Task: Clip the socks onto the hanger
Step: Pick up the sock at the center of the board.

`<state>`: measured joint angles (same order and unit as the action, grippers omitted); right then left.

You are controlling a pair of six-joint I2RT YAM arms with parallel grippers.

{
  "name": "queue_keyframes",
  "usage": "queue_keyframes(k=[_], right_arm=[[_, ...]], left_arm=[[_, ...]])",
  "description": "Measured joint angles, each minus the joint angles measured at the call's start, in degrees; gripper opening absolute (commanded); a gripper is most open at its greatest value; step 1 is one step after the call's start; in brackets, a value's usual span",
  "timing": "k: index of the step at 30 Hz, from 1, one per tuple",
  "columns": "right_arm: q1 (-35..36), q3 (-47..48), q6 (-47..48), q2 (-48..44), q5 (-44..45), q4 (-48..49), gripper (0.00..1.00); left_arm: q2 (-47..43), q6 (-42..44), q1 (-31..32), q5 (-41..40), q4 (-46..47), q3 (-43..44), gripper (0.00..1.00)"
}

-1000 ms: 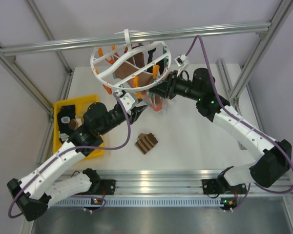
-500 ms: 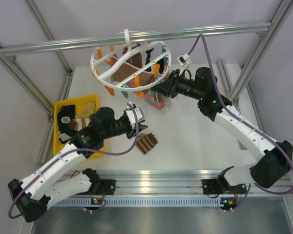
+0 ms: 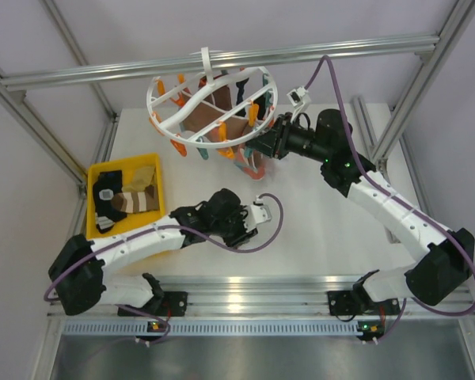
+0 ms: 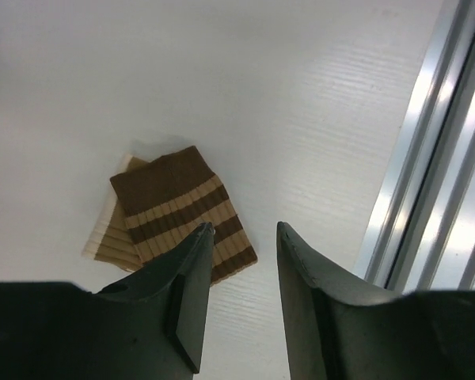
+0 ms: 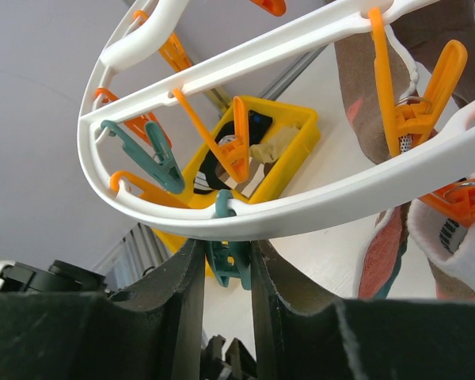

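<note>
The left gripper [image 4: 241,231] is hovering over a striped sock [image 4: 170,202] that is lying flat on the table [image 4: 301,95]. Its jaws are standing apart with nothing between them. The right gripper [image 5: 226,249] is pinching a teal clip [image 5: 231,265] on the hanger [image 5: 340,202], which is hanging from the bar [image 3: 340,49] with brown socks [image 3: 222,119] clipped on. Other socks [image 3: 131,198] are lying in the tray [image 3: 127,163].

White table [image 3: 317,229], flat, with aluminium rail [image 3: 237,289] along near edge. Yellow tray [image 3: 120,163] on left side of surface. Brown-and-cream striped sock [image 4: 178,202] flat on surface close to rail, well apart from tray.
</note>
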<state>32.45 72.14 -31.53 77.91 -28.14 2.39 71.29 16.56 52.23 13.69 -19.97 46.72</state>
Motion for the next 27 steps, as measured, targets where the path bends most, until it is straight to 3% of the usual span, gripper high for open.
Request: queue_keyframes(k=[10,13,14,15,17,22,27], right_arm=[[0.0,0.44,-0.02,0.0,0.0,-0.42,0.0],[0.0,0.44,-0.02,0.0,0.0,-0.44,0.0],[0.0,0.44,-0.02,0.0,0.0,-0.46,0.0],[0.0,0.44,-0.02,0.0,0.0,-0.46,0.0],[0.0,0.44,-0.02,0.0,0.0,-0.48,0.0],[0.0,0.44,0.0,0.0,0.0,-0.52,0.0],[0.0,0.44,0.02,0.0,0.0,-0.52,0.0]], left_arm=[[13.79,-0.07,0.61,-9.22,4.96,-0.11,0.42],[16.17,0.04,0.63,-10.54,7.13,-0.11,0.37],[17.03,0.11,0.63,-10.82,7.67,-0.11,0.32],[17.88,0.22,0.66,-11.06,8.04,-0.11,0.16],[18.6,0.44,0.63,-11.41,8.28,-0.13,0.04],[16.11,0.92,0.66,-11.19,7.82,-0.13,0.0],[5.53,-0.09,0.66,-9.35,4.7,-0.11,0.0]])
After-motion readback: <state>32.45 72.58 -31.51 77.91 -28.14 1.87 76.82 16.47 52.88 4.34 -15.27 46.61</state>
